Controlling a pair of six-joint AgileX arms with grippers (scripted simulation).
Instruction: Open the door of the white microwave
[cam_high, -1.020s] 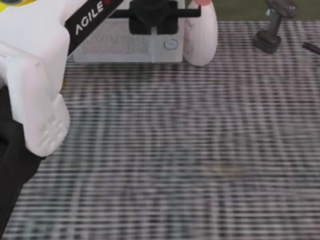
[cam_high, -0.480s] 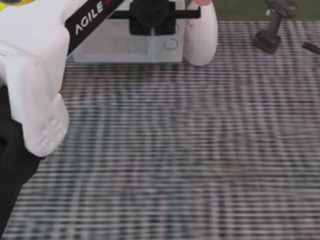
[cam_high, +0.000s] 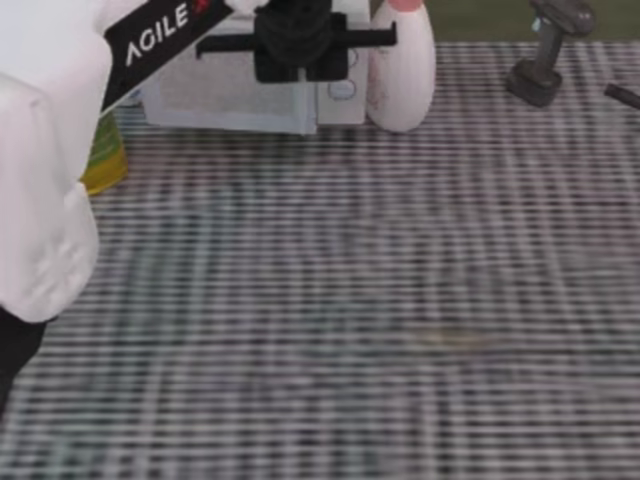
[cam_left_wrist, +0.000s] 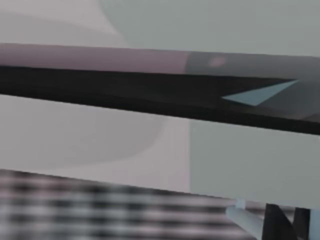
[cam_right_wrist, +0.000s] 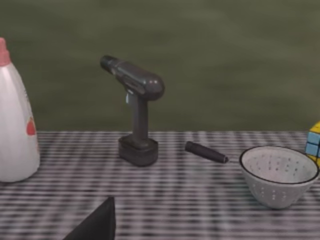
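Top view: left gripper (cam_high: 297, 42) sits over the white microwave (cam_high: 250, 85) at the table's far left edge, beside a white bottle (cam_high: 402, 70). The door (cam_high: 235, 100) stands slightly ajar, angled off the knob panel, probably mid-pull.

Left wrist view: too close; jaw state unreadable.

Right wrist view: parked arm faces a drill (cam_right_wrist: 135, 110) and a bowl (cam_right_wrist: 278, 175); a dark gripper finger shows at the bottom left.

The white microwave (cam_high: 340, 95) is seen at the upper centre of the frame, its door (cam_high: 235, 100), a mesh-windowed panel, swung slightly ajar from the knob panel.
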